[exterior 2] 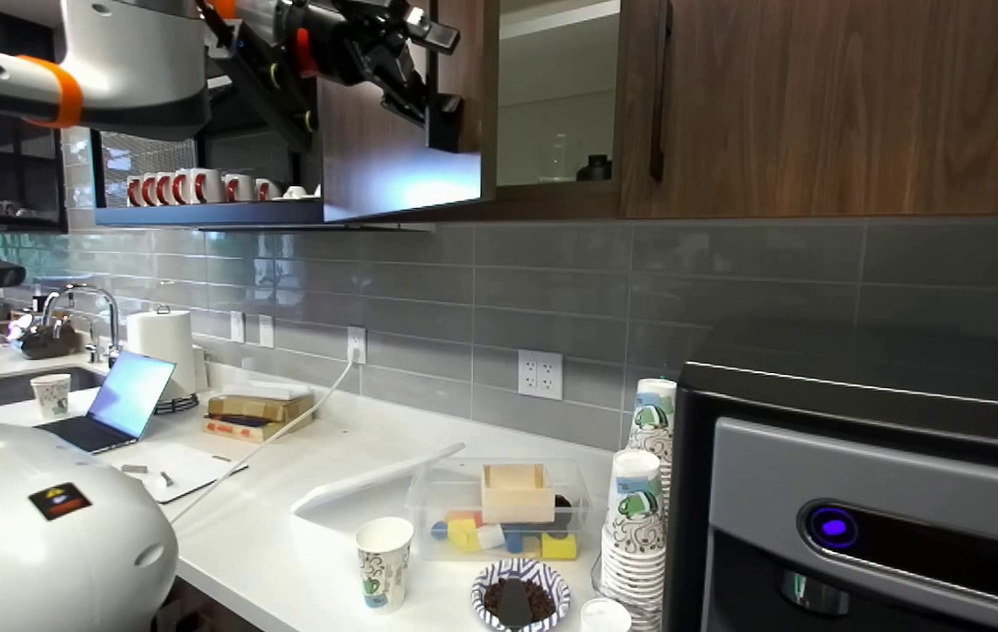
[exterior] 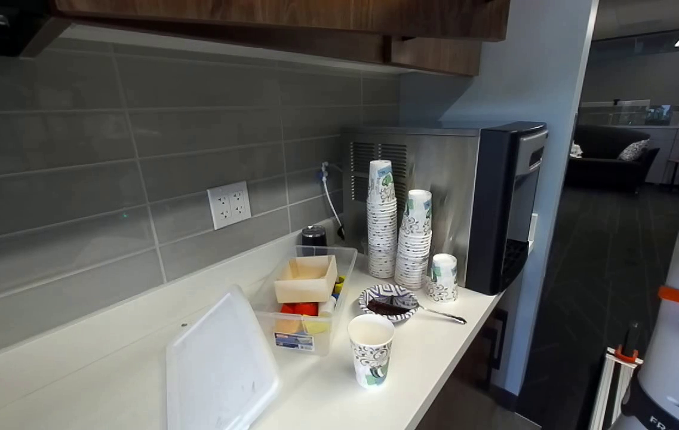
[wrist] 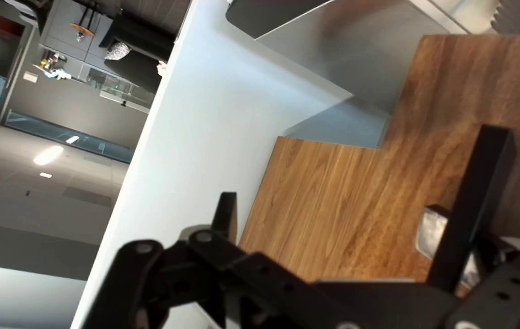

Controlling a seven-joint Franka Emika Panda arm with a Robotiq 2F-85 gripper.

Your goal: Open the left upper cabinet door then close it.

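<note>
Left upper cabinet door (exterior 2: 376, 162) ajar above the worktop (exterior 2: 270, 535), jaws at its handle (wrist: 474, 201).

The handle runs upright, one jaw seemingly hooked behind it; the pair stands wide apart, clamped on nothing, the door's face just beyond. Any swing likely turns on that contact.

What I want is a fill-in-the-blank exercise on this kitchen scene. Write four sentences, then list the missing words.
The left upper cabinet door stands open, and its handle is coloured ____.
In an exterior view, the adjoining door has its bar near its ____ edge.
The jaws are not shut but ____.
By the metal-sided machine, the stacked paper cups form ____ tall columns.

Missing words: black; left; open; two.
</note>
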